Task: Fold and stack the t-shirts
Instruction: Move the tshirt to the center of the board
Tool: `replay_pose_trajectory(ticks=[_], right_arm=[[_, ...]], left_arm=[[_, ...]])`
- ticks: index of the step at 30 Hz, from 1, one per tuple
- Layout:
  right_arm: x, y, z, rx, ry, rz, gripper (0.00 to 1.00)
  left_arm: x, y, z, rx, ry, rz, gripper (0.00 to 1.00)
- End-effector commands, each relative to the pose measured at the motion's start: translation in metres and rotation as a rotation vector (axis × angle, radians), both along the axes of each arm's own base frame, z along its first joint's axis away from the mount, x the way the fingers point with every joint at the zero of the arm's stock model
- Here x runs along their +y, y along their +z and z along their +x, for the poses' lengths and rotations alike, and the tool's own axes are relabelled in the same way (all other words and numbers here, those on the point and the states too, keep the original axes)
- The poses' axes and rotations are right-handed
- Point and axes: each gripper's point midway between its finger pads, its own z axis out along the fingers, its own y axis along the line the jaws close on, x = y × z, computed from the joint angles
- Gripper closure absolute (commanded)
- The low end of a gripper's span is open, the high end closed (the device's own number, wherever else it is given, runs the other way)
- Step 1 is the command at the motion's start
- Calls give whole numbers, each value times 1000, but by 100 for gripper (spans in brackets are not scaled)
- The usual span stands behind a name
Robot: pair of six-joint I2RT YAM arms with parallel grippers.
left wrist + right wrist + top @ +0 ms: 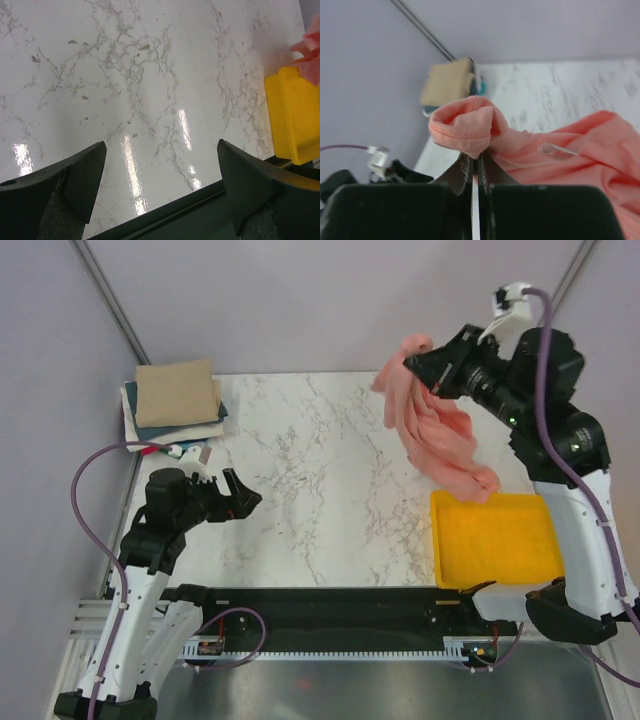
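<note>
Pink tee (435,435): hanging, low end at yellow tray (495,540).
R gripper (418,362): clamped on tee.
L gripper (243,497): wide, empty.

Folded stack (178,400) on table (320,470), far left corner. Tray (495,540) near right. Hanging t-shirt (435,435) above far right, top in right gripper (425,365), lower end at tray's far rim. Left gripper (230,492) over near left.

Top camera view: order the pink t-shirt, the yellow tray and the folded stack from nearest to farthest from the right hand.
1. The pink t-shirt: clamped in the right hand, hanging at the far right.
2. The yellow tray: near right corner, below the hand.
3. The folded stack: far left corner, on the opposite side.
</note>
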Motion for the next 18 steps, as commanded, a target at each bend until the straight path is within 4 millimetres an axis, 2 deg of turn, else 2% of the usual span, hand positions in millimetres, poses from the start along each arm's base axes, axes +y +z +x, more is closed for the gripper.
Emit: replay_pose_trajectory(ticks=[1,2,3,4,5,6,7,8,9,10,11,13,14,16,18], right_arm=[[2,74,-27,-189,54,61,100],[-12,70,-22,-193,-28,40,100],[-17,59,-17,-178,-63,14,100],[-20,17,-4,-94,-97,-43,100],[-33,-7,4,-49,-181,-81,100],[-45,-27,1,-15,-240,-96,97],[-52,-95,6,126,-291,-159,86],[-63,-124,5,170,-345,-204,38],[-72,-147,-3,201,-378,-224,10],[-81,-181,-8,276,-419,-256,2],[-95,-230,-17,390,-470,-312,2],[-109,-272,-33,487,-506,-387,2],[-111,-278,-36,499,-506,-399,2],[-101,-276,-36,475,-442,-374,2],[-87,-264,-31,415,-358,-345,2]], left_arm=[[1,14,3,-50,15,-5,0],[3,14,4,-51,23,-2,0],[3,15,3,-54,25,-1,0],[4,15,3,-57,31,0,0],[4,15,3,-57,32,1,0],[5,16,3,-58,36,1,0],[6,16,3,-61,40,2,0],[6,16,3,-62,41,1,0],[6,16,3,-61,42,2,0],[6,16,3,-61,42,2,1],[6,16,3,-61,42,2,0],[5,15,3,-56,38,1,0],[5,13,4,-48,38,2,0],[5,12,4,-41,34,3,0],[4,9,6,-29,34,5,0]])
